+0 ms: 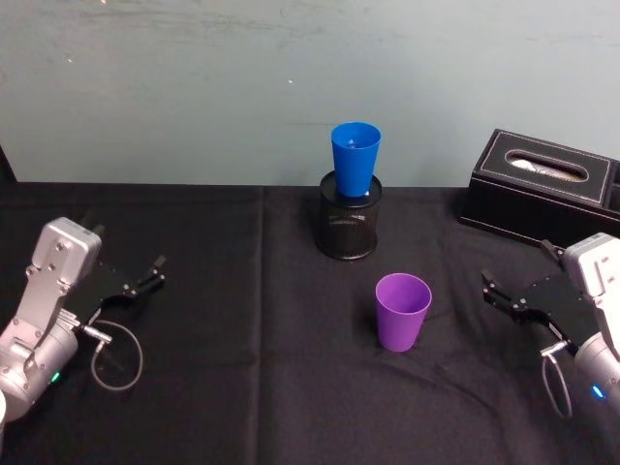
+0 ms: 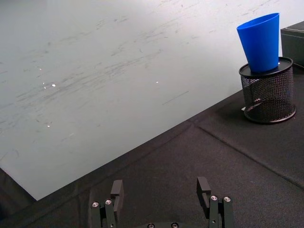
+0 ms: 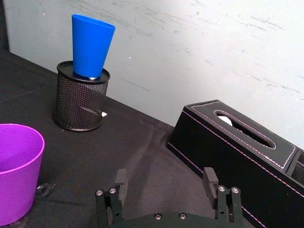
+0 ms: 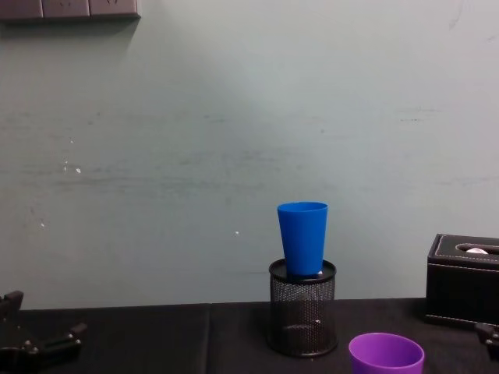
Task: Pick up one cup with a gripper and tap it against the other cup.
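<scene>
**Task objects.** The purple cup (image 1: 403,310) stood upright, mouth up, on the black table cloth (image 1: 242,378), near the middle of the work area and toward the robot's right. The blue cup (image 1: 355,160) sat upright on top of an upside-down black mesh pen holder (image 1: 349,225), its base resting on the holder's flat closed end. The holder stood behind the purple cup and slightly to its left, close to the pale wall (image 1: 194,87). The two cups were apart and did not touch.

**Grippers.** The left gripper (image 2: 160,189) was low over the cloth at the left side of the table, well apart from both cups. Its fingers (image 2: 117,190) were spread with nothing between them. The right gripper (image 3: 166,176) was at the right side, near the purple cup but clear of it. Its fingers (image 3: 209,178) were likewise spread and empty.

**Surroundings.** A black tissue box (image 1: 542,189) stood at the far right of the table, behind the right gripper. Bare cloth lay between the right gripper and the purple cup. The pen holder raised the blue cup's base above the purple cup's rim.
</scene>
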